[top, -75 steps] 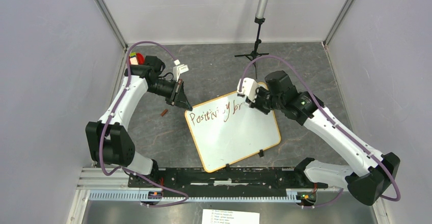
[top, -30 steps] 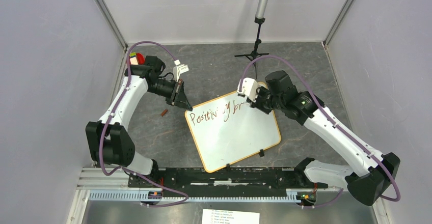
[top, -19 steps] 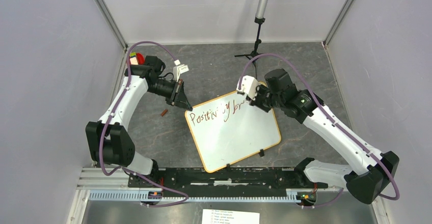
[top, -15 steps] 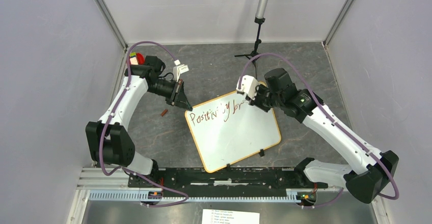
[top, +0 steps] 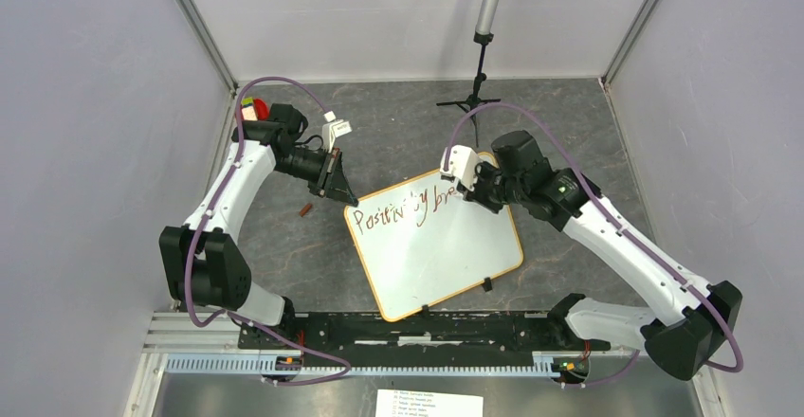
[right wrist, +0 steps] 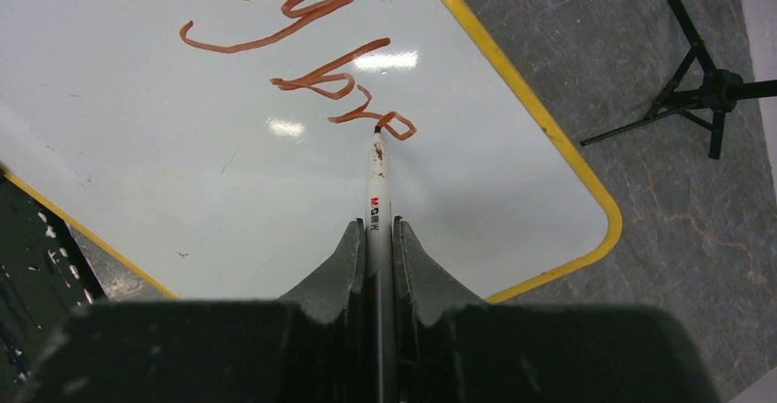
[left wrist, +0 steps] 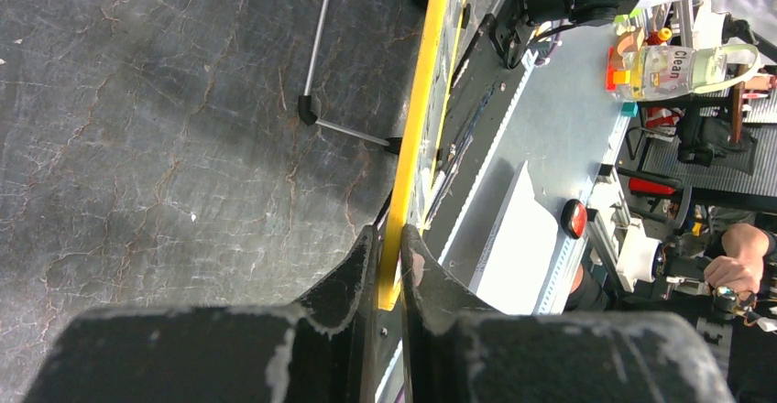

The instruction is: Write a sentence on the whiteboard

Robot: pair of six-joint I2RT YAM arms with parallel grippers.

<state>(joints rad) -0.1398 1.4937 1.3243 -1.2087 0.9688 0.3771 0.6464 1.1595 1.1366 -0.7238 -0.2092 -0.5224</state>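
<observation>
**Marker tip down, mid-word on the board**

Closed firmly with the right gripper around a slim white marker pen, barrel pointing straight ahead from between the fingers. Tip pressed onto the large flat white whiteboard with its thin yellow rim, directly in front of that gripper and touching the final loop of the brownish-red handwritten sentence. Legible from above as "Positivity bre", in a single slanted line running ahead and to the left of the pen tip. Beyond the rounded yellow corner, ahead and to the right of the right gripper, a thin black tripod stand on the dark grey marbled tabletop.

Pinched shut with the left gripper on the whiteboard's yellow edge, seen edge-on between the two black fingers and stretching straight ahead of them. Just beside the left gripper, lying loose on the tabletop and apart from the board, a small reddish-brown piece, too small to identify.
</observation>
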